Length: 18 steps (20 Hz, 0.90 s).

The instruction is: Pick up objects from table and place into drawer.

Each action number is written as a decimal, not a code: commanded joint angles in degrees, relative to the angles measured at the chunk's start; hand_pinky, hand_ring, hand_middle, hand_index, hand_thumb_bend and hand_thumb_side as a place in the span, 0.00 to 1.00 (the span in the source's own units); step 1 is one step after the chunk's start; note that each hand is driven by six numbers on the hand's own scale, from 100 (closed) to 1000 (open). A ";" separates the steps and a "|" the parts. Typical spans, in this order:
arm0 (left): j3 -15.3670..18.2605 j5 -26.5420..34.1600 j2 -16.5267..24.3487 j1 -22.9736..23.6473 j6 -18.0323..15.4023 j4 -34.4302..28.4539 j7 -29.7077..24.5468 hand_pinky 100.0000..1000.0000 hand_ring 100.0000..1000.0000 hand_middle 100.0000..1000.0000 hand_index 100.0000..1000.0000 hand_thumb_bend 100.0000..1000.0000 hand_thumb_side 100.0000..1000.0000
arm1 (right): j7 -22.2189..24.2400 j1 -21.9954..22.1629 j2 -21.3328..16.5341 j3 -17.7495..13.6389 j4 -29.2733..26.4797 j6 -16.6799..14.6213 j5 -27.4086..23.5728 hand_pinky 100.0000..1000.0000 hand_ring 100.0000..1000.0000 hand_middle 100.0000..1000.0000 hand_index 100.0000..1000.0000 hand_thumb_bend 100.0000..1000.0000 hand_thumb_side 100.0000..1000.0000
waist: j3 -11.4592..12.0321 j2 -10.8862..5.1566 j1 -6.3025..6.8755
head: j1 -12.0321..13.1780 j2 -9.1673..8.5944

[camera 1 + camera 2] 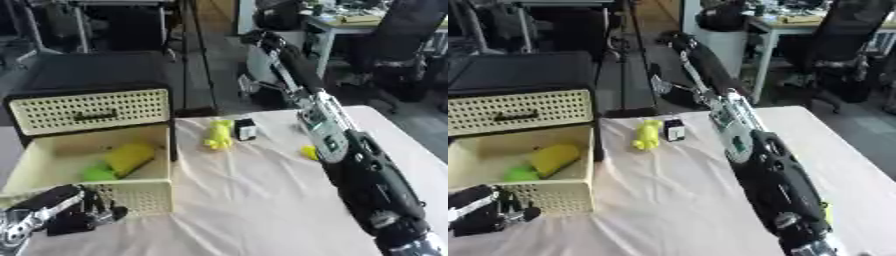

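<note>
Reaching for the yellow toy point(219, 134) with the black-and-white box point(246, 129) touching it risks knocking both toward the table's point(262, 200) far edge; another small yellow piece point(309, 152) lies half hidden beside the right arm point(350, 155), easily swept off. Right hand is held up high above the table. Left hand point(61, 210), open and empty, crowds the open drawer's point(131, 192) front; roomy cloth between.

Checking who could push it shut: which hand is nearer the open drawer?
Left. The left hand sits right at the open drawer's front wall. The right arm stretches across the table's other side; its hand is held up high above the table.
</note>
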 commanded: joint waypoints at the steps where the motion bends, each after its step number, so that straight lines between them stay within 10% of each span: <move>1: 1.73 -3.25 0.18 -1.12 0.87 0.59 3.10 0.68 0.78 0.85 0.88 0.51 1.00 | -0.26 -0.95 -0.57 -0.51 -1.59 0.13 -0.62 0.83 0.83 0.82 0.85 0.00 0.42 | -0.17 -0.25 0.09 | 0.21 -0.55; 18: 2.41 -4.80 -2.70 -4.19 1.68 5.16 25.11 0.62 0.70 0.78 0.83 0.52 1.00 | -0.48 -1.07 -0.06 -0.35 -1.89 -0.03 -0.11 0.83 0.83 0.82 0.85 0.00 0.43 | -1.16 0.00 -0.04 | 0.59 -1.03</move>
